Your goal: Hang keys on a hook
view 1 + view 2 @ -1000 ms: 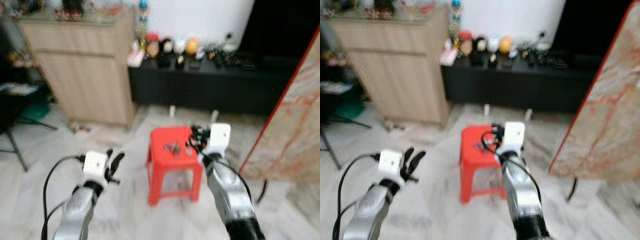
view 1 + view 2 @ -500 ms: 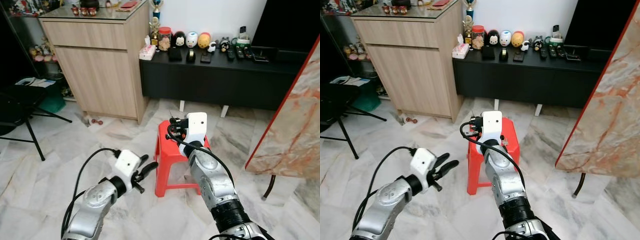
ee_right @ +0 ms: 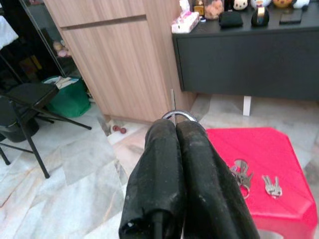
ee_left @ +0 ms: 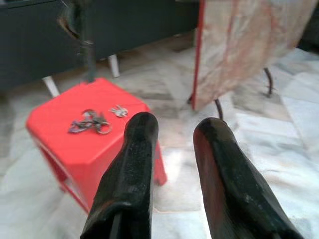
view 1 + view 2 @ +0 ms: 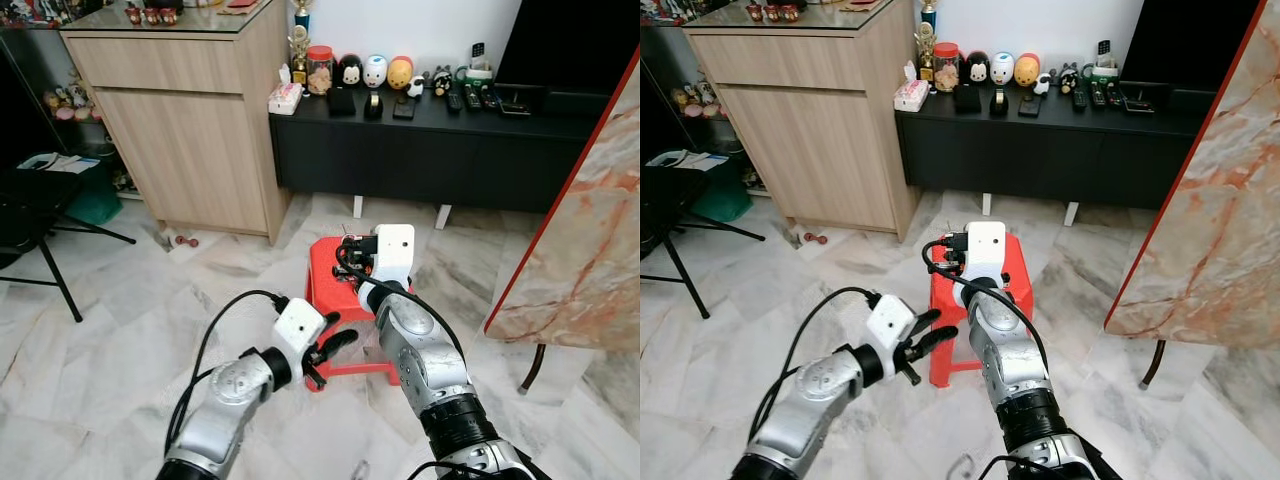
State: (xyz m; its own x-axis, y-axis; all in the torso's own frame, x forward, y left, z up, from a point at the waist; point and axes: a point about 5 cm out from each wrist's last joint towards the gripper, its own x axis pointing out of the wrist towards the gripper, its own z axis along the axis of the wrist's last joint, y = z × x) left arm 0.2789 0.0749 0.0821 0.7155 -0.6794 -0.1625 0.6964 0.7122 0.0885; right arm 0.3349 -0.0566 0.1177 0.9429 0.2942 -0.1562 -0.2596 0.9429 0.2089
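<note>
The keys (image 4: pixel 92 121) lay loose on top of a red plastic stool (image 5: pixel 330 275) that stood on the marble floor (image 5: pixel 120 340), a bunch on a ring with a few smaller keys just beside it; in the right wrist view they sat on the stool's top, near its edge. The right hand (image 3: pixel 175 130) was raised above the stool, its two black fingers pressed together and clenched on a thin metal hook (image 3: pixel 178 115), whose curved wire loop stuck out just past the fingertips. From the head camera, that arm reached forward over the stool with its white wrist block (image 5: pixel 393 252) covering part of the red top. The left hand (image 4: pixel 174 130) hung low beside the stool's near corner, released, its fingers spread with a clear gap between them and nothing held; the keys lay beyond its tips, well apart from them. Behind the stool ran a long black bench (image 5: pixel 420 150) carrying small figurines, a jar and remote controls. A wooden cabinet (image 5: pixel 190 130) stood beside it. A marble-patterned panel (image 5: pixel 590 230) with a red edge leaned at the robot's right.
</note>
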